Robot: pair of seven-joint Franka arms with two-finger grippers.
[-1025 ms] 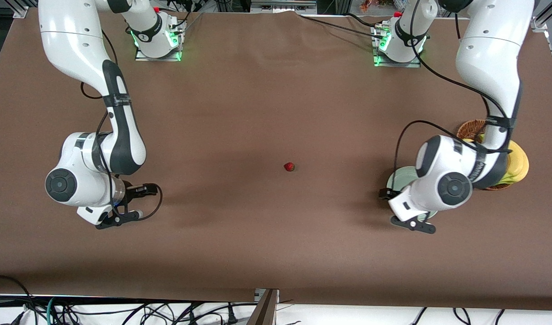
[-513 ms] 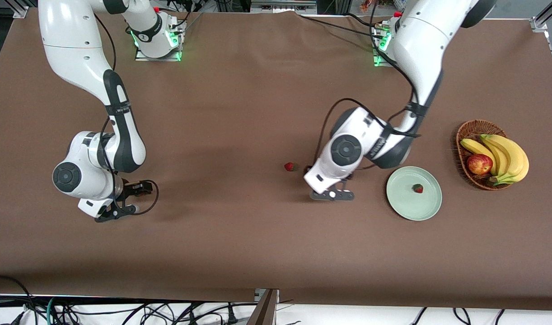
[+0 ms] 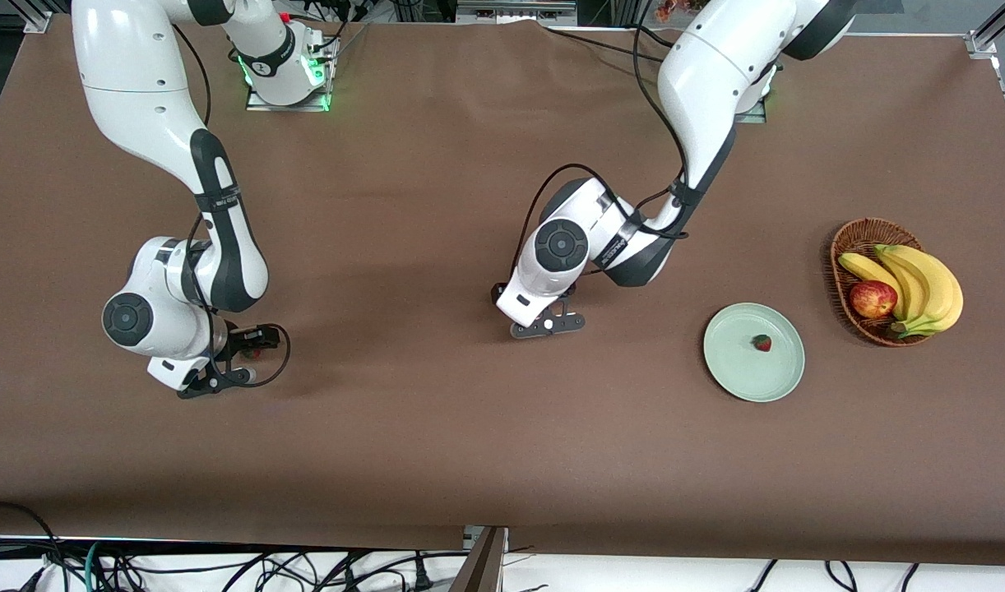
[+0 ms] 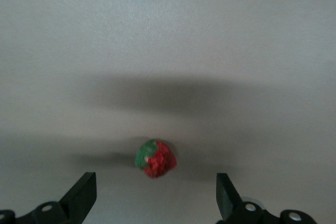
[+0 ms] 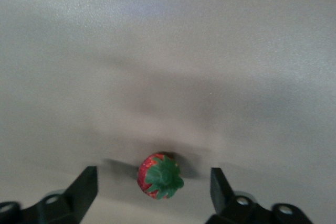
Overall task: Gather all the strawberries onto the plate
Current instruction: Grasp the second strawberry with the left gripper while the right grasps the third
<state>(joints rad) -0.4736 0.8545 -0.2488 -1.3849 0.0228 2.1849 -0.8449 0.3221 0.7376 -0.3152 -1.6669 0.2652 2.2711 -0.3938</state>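
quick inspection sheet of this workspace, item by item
surface: brown table, no spills seen
job's things: one strawberry on the plate; one strawberry under the left gripper; one strawberry under the right gripper
clutter: basket with bananas and apple, beside the plate
grippers: both open, each low over its berry
cables: black cables along the table's near edge
surroundings: metal frames and equipment beyond the table's far edge
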